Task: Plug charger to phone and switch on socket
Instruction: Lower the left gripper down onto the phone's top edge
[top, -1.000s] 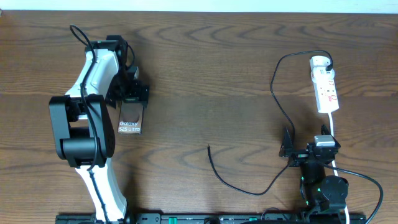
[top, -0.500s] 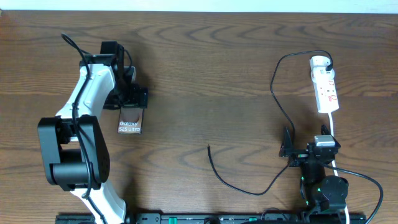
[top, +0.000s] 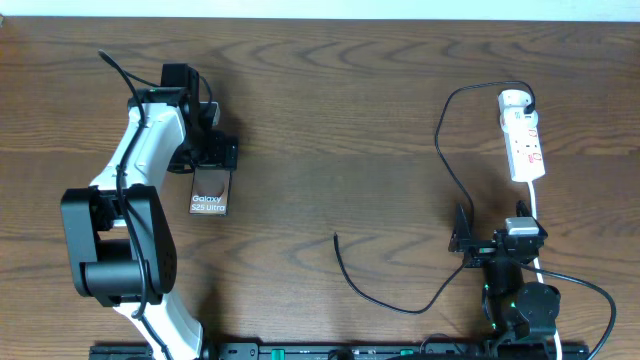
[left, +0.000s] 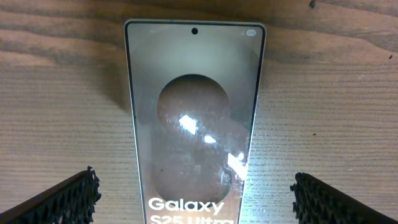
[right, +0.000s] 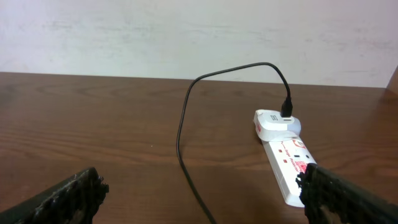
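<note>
The phone (top: 209, 191) lies face up on the wooden table, its "Galaxy S25 Ultra" lettering showing. My left gripper (top: 214, 160) hovers open over its far end. In the left wrist view the phone (left: 194, 118) runs between the two spread fingertips (left: 74, 196) without touching them. The white socket (top: 523, 135) lies at the far right. The black charger (top: 440, 135) leaves an adapter at the socket's far end, and its free tip (top: 335, 237) rests mid-table. My right gripper (top: 495, 222) stands open near the socket's (right: 286, 162) near end, the charger (right: 183, 124) running below its fingers.
The socket's white cord (top: 538, 215) runs toward the table's front beside the right arm. A thick black robot cable (top: 590, 290) loops at the front right. A pale wall (right: 186, 31) stands behind the table's far edge.
The left arm's elbow has swung toward the table's left front and its gripper has shifted slightly over the phone's far end. The right arm, charger and socket have not moved.
</note>
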